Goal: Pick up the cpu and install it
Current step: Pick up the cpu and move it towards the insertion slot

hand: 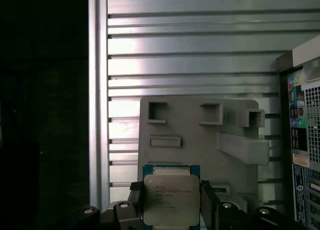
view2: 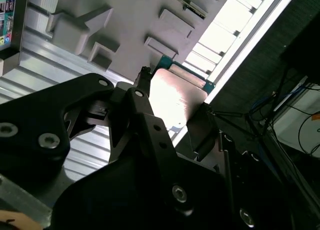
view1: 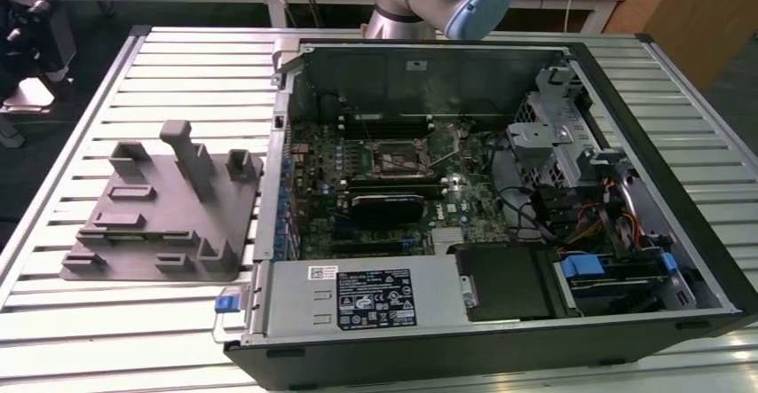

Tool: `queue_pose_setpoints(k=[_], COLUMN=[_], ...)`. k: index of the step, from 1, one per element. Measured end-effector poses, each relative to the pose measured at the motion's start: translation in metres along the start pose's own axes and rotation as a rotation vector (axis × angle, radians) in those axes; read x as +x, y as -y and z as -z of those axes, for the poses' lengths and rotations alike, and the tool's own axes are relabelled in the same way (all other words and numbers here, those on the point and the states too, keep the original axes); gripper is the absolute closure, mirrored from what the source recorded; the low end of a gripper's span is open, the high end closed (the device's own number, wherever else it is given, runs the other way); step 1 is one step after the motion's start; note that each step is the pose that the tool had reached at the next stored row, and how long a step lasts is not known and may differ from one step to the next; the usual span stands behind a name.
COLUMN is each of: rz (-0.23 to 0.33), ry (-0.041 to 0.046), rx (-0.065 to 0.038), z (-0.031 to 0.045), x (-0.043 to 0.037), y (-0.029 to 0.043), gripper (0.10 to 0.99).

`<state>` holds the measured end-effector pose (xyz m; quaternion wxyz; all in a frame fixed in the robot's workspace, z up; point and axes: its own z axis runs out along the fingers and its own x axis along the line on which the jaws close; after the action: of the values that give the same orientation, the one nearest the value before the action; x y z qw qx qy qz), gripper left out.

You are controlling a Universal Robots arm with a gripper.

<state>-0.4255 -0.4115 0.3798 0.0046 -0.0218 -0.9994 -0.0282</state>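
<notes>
The black two-finger gripper (hand: 171,202) is clamped on the small square silvery-topped cpu (hand: 167,199), lifted off the grey plastic fixture block (hand: 200,135) beyond it; pick-up appears complete, and installation calls for level, square alignment with the black socket frame (view1: 395,155).

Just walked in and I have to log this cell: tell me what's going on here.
The robot arm's claw is shut on the cpu, with a finger against each of two opposite edges. The chip is held clear of the grey fixture block, which lies beyond it on the slatted table. The open computer case stands beside that block, and the cpu is not yet in it.
</notes>
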Motion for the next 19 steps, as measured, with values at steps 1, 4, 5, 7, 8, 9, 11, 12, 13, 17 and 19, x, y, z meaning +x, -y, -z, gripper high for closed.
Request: queue_pose_setpoints(k=[1,4,5,7,8,9,11,12,13,17,19], rz=[0.0,0.0,0.0,0.0,0.0,0.0,0.0,0.0,0.0,0.0,0.0], ry=[0.0001,0.0001,0.0,-0.0002,-0.0002,0.0,0.0001,-0.0001,0.0,-0.0001,-0.0002], rx=[0.0,0.0,0.0,0.0,0.0,0.0,0.0,0.0,0.0,0.0,0.0], z=[0.0003,0.0006,0.0007,0.0009,0.0009,0.0008,0.0008,0.0009,0.0009,0.0011,0.0011], x=[0.0,0.0,0.0,-0.0008,-0.002,-0.0037,-0.0079,-0.0204,-0.0246,-0.0373,-0.0442], y=[0.0,0.0,0.0,0.0,-0.0001,-0.0002,-0.0004,-0.0009,-0.0011,-0.0017,-0.002], gripper=[0.545,0.545,0.545,0.545,0.545,0.545,0.545,0.545,0.545,0.545,0.545])
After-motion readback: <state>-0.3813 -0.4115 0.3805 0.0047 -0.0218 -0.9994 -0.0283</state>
